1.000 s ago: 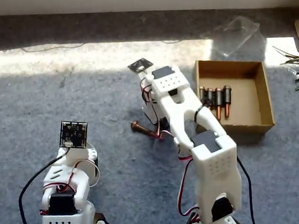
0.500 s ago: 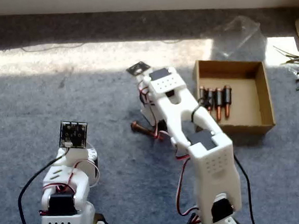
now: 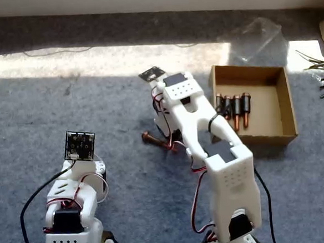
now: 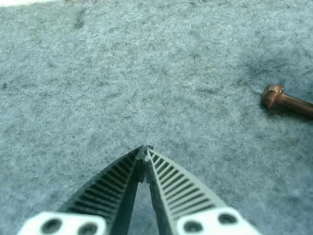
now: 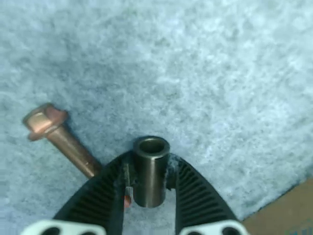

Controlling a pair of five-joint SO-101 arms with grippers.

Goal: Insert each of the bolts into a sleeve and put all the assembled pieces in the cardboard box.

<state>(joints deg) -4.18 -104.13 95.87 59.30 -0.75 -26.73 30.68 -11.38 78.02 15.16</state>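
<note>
**A:** While both arms sit over the grey surface (image 3: 94, 104), what's in your right tool (image 5: 150, 164)?

**B:** It's clamped on a sleeve (image 5: 150, 174), which lies lengthwise between the fingers with its open end showing. A copper bolt (image 5: 58, 137) lies on the surface just beside it, head turned away from the box.

**A:** And your left tool (image 4: 145, 149)?

**B:** Its tips are pressed together with nothing between them, well apart from that bolt.

**A:** The cardboard box (image 3: 280, 99)?

**B:** It sits right beside my right arm. Four assembled pieces (image 3: 233, 110) lie side by side inside, near the wall closest to that arm.
</note>
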